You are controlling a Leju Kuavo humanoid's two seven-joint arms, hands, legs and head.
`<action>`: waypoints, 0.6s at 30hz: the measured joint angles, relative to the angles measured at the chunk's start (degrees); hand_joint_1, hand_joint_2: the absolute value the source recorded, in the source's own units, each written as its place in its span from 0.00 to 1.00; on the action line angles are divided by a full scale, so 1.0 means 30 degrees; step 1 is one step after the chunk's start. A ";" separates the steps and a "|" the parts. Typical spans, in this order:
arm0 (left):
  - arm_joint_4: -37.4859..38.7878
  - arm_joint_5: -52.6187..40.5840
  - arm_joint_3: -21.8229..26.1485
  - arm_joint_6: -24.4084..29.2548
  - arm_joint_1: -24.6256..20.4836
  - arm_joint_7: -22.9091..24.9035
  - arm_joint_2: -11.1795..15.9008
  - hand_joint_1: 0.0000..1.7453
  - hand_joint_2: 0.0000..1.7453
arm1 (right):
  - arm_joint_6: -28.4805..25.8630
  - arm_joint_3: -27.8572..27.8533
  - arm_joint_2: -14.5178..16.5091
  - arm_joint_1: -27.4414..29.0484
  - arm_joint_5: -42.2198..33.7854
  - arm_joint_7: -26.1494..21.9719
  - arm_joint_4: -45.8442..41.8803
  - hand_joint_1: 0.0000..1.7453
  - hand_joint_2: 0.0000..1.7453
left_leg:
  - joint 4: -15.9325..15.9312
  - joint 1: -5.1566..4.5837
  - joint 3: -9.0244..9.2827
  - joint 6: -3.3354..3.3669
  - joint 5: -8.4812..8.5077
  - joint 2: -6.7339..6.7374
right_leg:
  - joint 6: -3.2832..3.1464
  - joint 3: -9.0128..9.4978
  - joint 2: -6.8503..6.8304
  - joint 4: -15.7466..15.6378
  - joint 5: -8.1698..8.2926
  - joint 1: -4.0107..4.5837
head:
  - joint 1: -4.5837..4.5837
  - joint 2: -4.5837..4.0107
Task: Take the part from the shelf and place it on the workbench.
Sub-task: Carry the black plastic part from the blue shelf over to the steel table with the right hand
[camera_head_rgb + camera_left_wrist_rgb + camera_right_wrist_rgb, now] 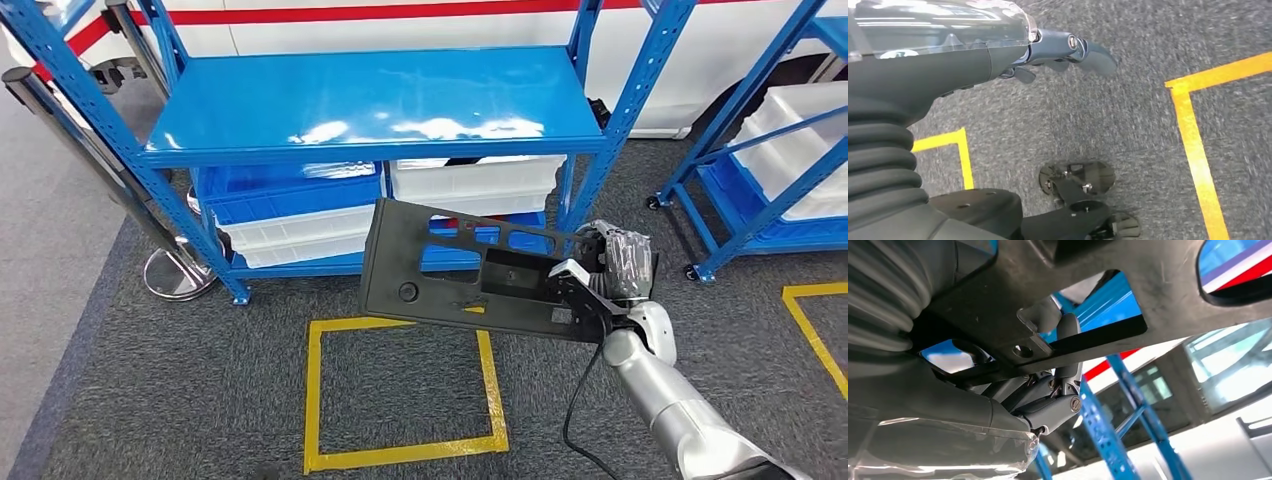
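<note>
Black flat plastic part [470, 270], long axis running left from the grasping right hand [600, 285], hangs clear of the blue metal shelf [370, 100]; left hand [1068, 50] holds nothing.

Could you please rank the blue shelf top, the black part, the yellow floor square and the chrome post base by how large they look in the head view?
1. Shelf top.
2. Black part and yellow square: look alike; the part is nearer, so unranked.
3. Post base.
The right hand holds the part.
</note>
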 joint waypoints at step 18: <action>0.0000 -0.0007 0.0384 -0.0073 0.0267 -0.0082 0.0013 0.00 1.00 | 0.3543 0.0938 -0.6380 -0.7819 0.3201 0.4448 0.0366 1.00 1.00 | -0.0141 -0.0226 -0.0293 -0.0036 0.0163 0.2851 | 0.0154 0.0399 -0.2083 -0.0112 -0.0388 0.0132 | 0.0004 0.0000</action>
